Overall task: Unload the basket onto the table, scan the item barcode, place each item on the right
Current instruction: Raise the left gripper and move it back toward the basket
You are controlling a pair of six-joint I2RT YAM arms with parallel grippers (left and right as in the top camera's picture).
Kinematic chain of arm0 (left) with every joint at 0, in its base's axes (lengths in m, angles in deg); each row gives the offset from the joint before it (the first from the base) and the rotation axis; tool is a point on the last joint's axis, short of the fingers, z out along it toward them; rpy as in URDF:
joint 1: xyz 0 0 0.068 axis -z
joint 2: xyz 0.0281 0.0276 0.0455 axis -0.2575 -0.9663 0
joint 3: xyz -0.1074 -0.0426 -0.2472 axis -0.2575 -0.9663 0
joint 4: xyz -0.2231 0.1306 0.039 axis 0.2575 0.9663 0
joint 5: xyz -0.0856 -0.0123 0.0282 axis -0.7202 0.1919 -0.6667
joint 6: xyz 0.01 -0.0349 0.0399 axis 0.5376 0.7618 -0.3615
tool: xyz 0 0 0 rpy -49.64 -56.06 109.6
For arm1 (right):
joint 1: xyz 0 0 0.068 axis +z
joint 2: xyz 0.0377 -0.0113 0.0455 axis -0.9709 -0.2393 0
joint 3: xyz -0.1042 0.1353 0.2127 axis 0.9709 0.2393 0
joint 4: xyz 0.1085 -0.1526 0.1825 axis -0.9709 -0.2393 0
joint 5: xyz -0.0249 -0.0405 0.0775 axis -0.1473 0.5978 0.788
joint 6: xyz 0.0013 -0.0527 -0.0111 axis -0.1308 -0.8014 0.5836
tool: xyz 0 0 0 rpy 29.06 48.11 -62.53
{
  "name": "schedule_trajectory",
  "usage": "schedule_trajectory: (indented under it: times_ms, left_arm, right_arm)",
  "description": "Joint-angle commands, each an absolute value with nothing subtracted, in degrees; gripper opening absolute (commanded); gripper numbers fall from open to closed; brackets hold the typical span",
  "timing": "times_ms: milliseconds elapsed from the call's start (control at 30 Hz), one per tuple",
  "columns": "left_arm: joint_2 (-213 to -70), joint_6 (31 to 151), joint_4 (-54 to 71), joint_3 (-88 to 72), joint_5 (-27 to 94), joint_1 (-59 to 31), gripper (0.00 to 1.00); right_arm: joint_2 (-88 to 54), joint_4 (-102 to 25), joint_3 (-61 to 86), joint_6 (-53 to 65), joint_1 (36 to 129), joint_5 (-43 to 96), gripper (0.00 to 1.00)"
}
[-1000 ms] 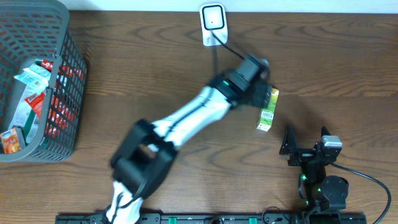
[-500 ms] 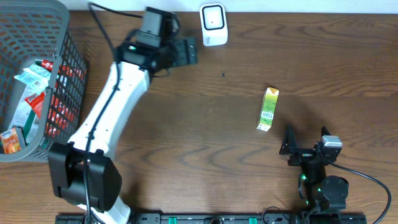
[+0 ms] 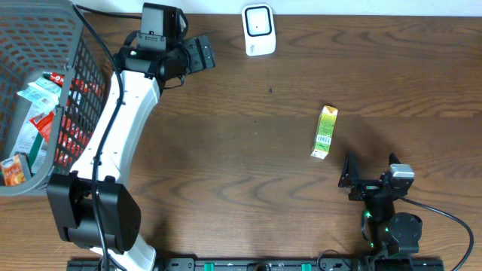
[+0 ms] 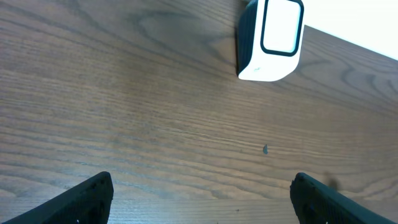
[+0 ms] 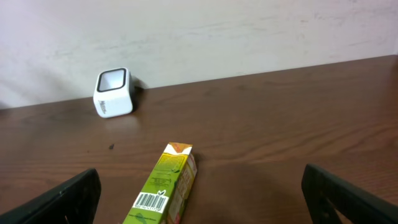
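The item, a slim green and yellow carton, lies flat on the brown table right of centre, its barcode facing up. The white barcode scanner stands at the table's far edge and shows at the top of the left wrist view. My left gripper is open and empty, hovering left of the scanner and far from the carton. My right gripper hovers open above the table, just right of the carton, nothing between its fingers.
A grey wire basket with several packaged goods fills the left edge of the table. The left arm's white links run along the basket's side. A black cable trails from the right arm's base.
The left arm let the carton go on the table, then swung from it across to the far left, past the scanner. The carton lies still where it was left. The right arm stayed put.
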State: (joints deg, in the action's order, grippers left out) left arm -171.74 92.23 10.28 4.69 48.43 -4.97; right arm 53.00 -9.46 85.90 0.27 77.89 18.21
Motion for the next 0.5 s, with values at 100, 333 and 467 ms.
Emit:
schedule_trajectory:
  times_ms: [100, 333, 467]
  left_arm:
    - [-171.7, 91.3, 10.5, 5.4, 48.6, -5.1, 0.92]
    - [-171.7, 91.3, 10.5, 5.4, 48.6, -5.1, 0.92]
    - [-171.7, 91.3, 10.5, 5.4, 48.6, -5.1, 0.92]
  right_arm:
    - [53.3, -9.7, 86.0, -0.4, 77.7, 18.5, 0.99]
    - [53.3, -9.7, 86.0, -0.4, 77.7, 18.5, 0.99]
    - [53.3, -9.7, 86.0, -0.4, 77.7, 18.5, 0.99]
